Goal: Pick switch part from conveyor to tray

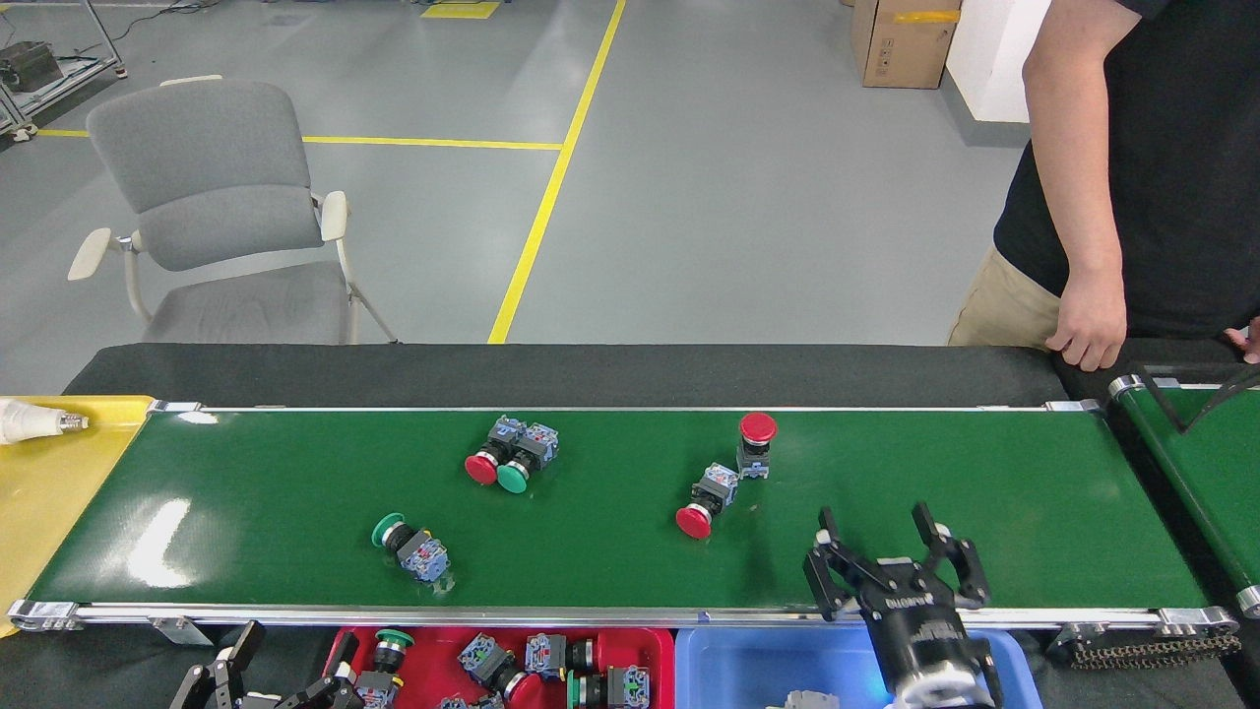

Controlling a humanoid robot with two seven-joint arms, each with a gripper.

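1. The conveyor [295,492], a wide glossy dark-green belt with silver side rails, runs across the head view on a black-covered worktop [591,372].
2. Five switch parts lie on the belt. A green-capped switch part [410,545] lies alone on its side toward the left, near the front rail.
3. A red-capped switch part [491,456] and a second green-capped one [524,462] lie side by side, touching, near the middle of the belt.
4. Further right, another red-capped part [707,500] lies on its side, and a red-capped part [756,444] stands upright just behind it; whether the two touch cannot be told.
5. The right claw [879,540] hovers over the near edge of the belt, to the right of that red pair, its black fingers spread wide with nothing between them.
6. The left claw [266,679] sits at the bottom edge, below the front rail and beside the red tray [650,645]. Its fingers stand apart and hold nothing.
7. The red tray, below the belt's front rail, holds several switch parts with green and red caps.
8. A blue tray [758,660] sits just to the right of the red one, under the right arm.
9. A yellow tray [49,483] at the belt's left end carries a white light bulb [34,423].
10. A second, smaller green belt [1191,463] meets the right end.
11. A person in a black shirt stands behind the worktop at the right, one hand [1091,323] hanging near its back edge.
12. A grey chair [212,207] stands on the floor beyond, and a cardboard box [901,44] lies further back.
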